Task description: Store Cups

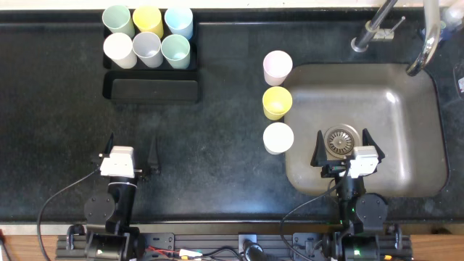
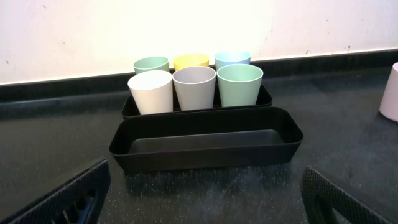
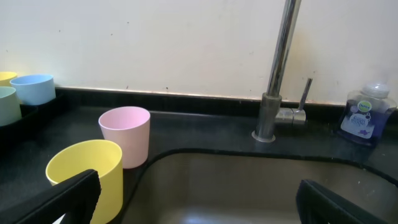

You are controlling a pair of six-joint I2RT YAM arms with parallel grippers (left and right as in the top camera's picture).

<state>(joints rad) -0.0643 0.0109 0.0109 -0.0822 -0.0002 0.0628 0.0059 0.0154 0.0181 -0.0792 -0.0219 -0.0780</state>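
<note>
1. Looking over the counter [image 1: 217, 145], 3 loose cups stand upright in a line just left of the sink [image 1: 391, 145]. The pink cup [image 1: 277, 67] is farthest, the yellow cup [image 1: 277, 102] is in the middle and the white cup [image 1: 278, 138] is nearest. They stand close together, and I cannot tell if their rims touch.
2. At the far left, 6 cups fill the far tray [image 2: 266, 98] in 2 rows of 3. The empty tray [image 1: 152, 90] sits just on its near side and looks like the place for the 3 loose cups.
3. The left gripper [image 1: 132, 151] is on the near side of the empty tray and faces it. Its fingers are spread wide and hold nothing.
4. The right gripper [image 1: 344, 145] hangs over the near left part of the sink, to the right of the white cup. It is also wide apart and empty.
5. The cups look like thin plastic. They are probably very light, stiff enough to pinch and not fragile. The walls are smooth and glossy, so they may slip, and an empty cup will tip at a small knock.
6. The cups widen toward the mouth, so a hold across the body just under the rim should keep a cup from sliding down. Pinching the wall with 1 finger inside and 1 outside would also serve.
7. The white cup is nearest the right gripper. Coming at it from the sink side would keep the fingers away from the yellow cup.
</note>
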